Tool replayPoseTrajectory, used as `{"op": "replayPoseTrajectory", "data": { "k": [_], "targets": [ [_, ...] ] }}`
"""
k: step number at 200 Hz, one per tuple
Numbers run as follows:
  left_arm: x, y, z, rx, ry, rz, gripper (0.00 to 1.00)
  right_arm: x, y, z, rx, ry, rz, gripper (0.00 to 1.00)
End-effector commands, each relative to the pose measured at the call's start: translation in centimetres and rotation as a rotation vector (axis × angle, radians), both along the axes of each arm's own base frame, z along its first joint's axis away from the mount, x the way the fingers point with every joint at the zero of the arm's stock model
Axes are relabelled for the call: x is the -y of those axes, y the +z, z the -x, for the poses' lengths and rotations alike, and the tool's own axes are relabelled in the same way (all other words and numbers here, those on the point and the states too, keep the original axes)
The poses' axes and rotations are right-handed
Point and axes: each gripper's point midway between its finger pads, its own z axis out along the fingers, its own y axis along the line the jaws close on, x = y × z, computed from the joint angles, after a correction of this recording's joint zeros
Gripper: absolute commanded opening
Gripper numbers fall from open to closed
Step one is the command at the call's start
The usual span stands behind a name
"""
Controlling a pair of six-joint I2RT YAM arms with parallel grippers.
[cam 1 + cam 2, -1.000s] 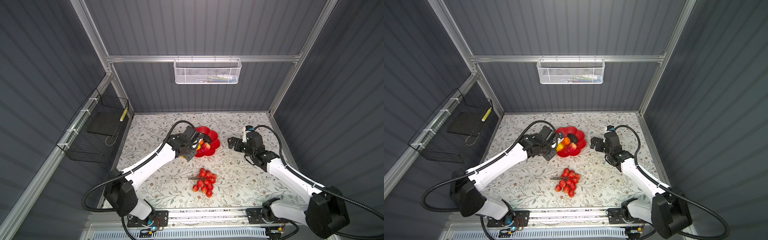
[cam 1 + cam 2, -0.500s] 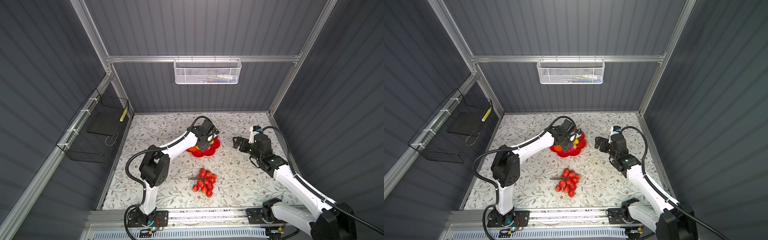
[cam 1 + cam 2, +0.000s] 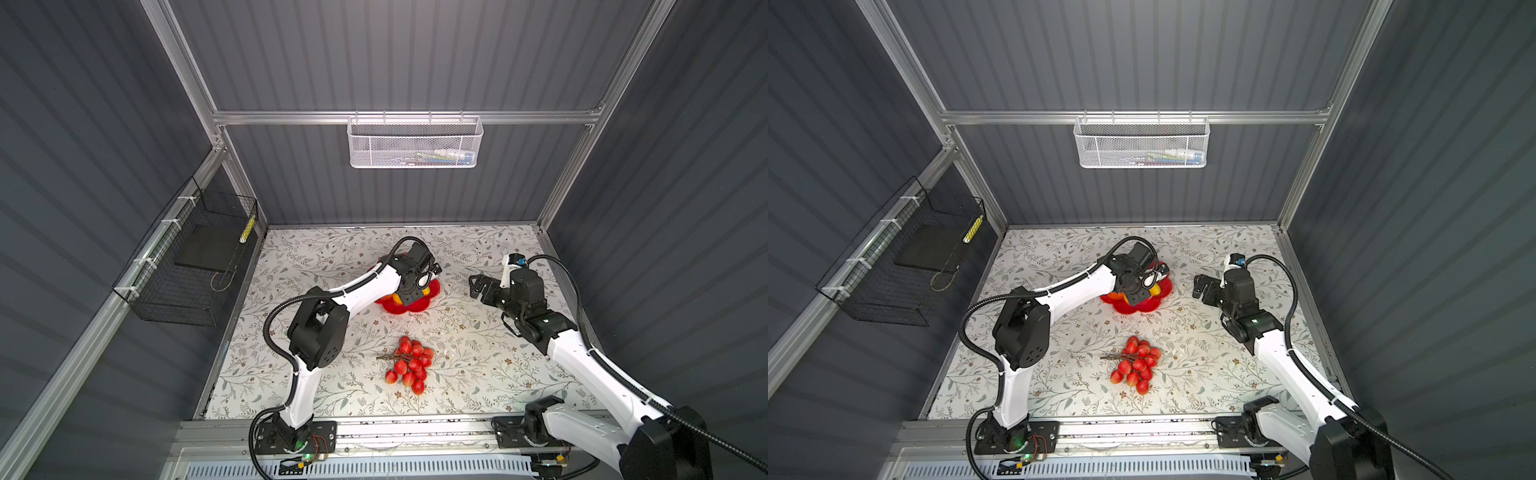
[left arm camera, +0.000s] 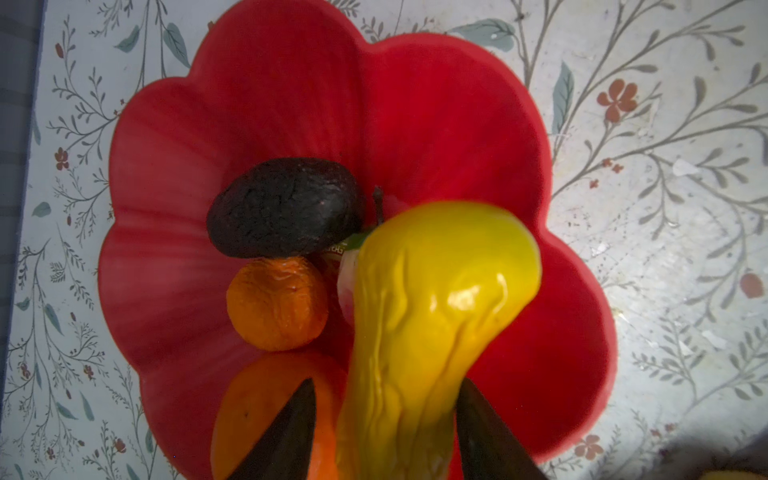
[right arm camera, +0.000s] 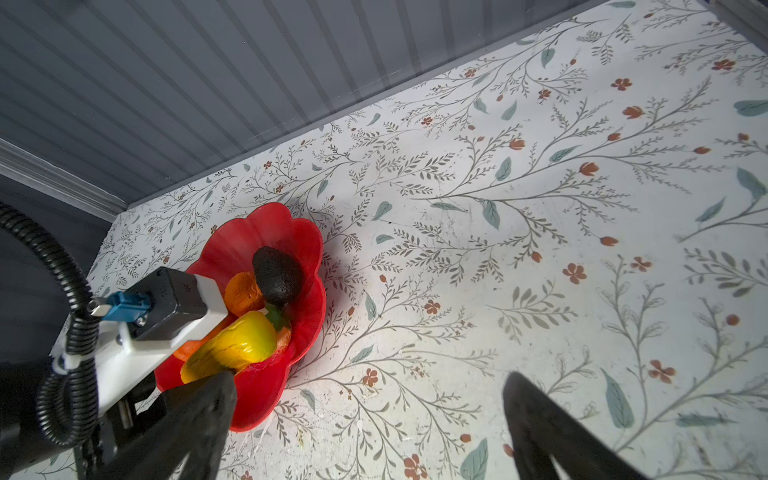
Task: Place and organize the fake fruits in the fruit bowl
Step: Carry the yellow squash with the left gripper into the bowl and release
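While the yellow fruit sits over the fruit bowl between the fingers of the left gripper, clamped or released cannot be told.
Right gripper spread wide, empty; grape bunch on the table, apart from the bowl.

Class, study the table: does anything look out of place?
Yes: the grape bunch lies alone on the table, apart from the red bowl that holds the avocado, orange and yellow fruit.

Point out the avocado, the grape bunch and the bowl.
avocado (image 4: 284, 208): left wrist view, middle of its dark skin.
grape bunch (image 3: 413, 365): in a top view, centre of the red cluster.
bowl (image 4: 270, 83): left wrist view, a bare red petal.
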Motion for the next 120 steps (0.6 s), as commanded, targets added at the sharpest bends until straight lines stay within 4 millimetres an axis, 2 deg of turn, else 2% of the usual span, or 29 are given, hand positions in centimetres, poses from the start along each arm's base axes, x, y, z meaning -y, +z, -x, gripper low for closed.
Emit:
{"op": "replayPoseTrajectory", "data": {
  "k": [1, 34, 58, 73, 92, 108, 109, 115, 120],
  "targets": [
    [0.5, 0.6, -0.2, 0.020, 0.002, 0.014, 0.59, 0.3, -0.1, 0.3, -0.002, -0.002, 0.005, 0.99],
    [0.4, 3.4, -1.1, 0.111, 0.056, 0.083, 0.66, 0.2, -0.3, 0.2, -0.008, 0.003, 0.011, 0.99],
    [0.3, 7.4, -2.2, 0.234, 0.118, 0.177, 0.74, -0.1, -0.5, 0.1, -0.013, 0.029, 0.018, 0.99],
    [-0.4, 10.7, -2.8, 0.329, 0.181, 0.254, 0.80, -0.8, -0.4, 0.1, -0.013, 0.069, 0.018, 0.99],
    [-2.8, 15.1, -3.5, 0.439, 0.302, 0.385, 0.87, -2.1, -0.5, 0.1, -0.011, 0.142, 0.006, 0.98],
    [-6.3, 18.8, -3.9, 0.485, 0.430, 0.541, 0.92, -4.0, -0.5, 0.5, -0.005, 0.234, 0.005, 0.97],
    [-6.6, 18.3, -3.8, 0.476, 0.441, 0.541, 0.92, -4.2, -0.6, 0.5, -0.005, 0.240, 0.007, 0.97],
    [-8.4, 18.4, -3.7, 0.462, 0.490, 0.595, 0.93, -4.8, -0.4, 0.7, 0.003, 0.271, 0.012, 0.96],
    [-9.8, 19.2, -3.6, 0.459, 0.533, 0.658, 0.95, -5.5, -0.1, 1.0, 0.011, 0.303, 0.018, 0.96]
  ]
}}
